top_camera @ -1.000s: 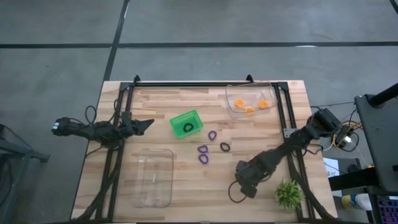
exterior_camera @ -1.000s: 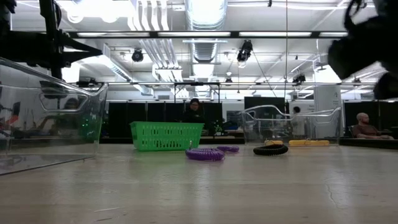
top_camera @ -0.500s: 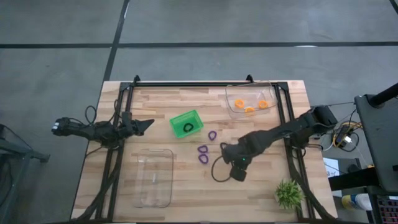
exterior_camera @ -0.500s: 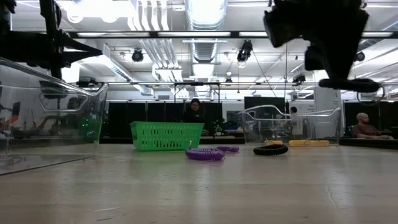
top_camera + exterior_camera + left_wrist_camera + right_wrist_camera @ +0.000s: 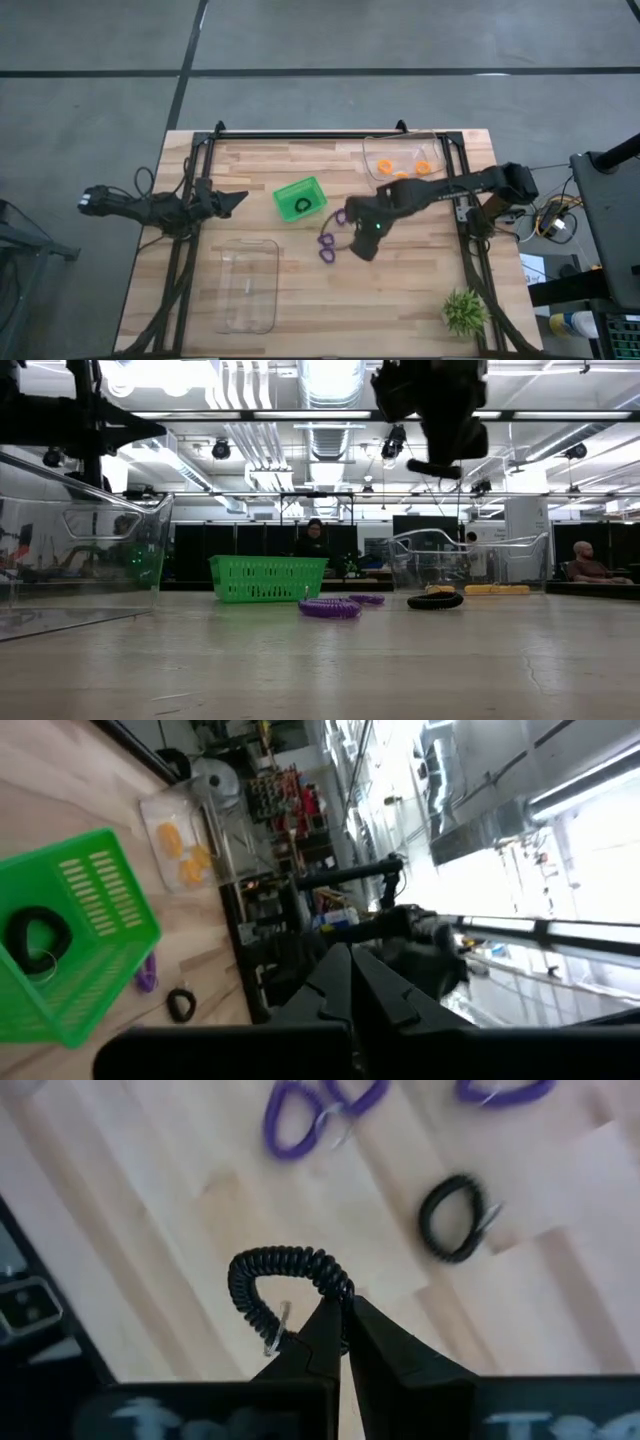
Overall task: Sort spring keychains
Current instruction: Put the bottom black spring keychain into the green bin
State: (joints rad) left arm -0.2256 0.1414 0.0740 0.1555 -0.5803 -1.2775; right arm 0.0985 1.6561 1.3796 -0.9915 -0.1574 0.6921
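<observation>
Light wooden counter [image 5: 300,300] carries a clear plastic tub [image 5: 248,285] and a green mesh bin [image 5: 300,199] with one black coil ring inside. Right hand [image 5: 340,1342] hangs above the counter middle, pinching a black spring keychain [image 5: 285,1275]; purple coil rings [image 5: 326,246] lie below. Left hand [image 5: 237,199] idles closed by the bin.

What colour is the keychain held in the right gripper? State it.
Black: the spring keychain pinched in the right gripper, clearest in the right wrist view.
</observation>
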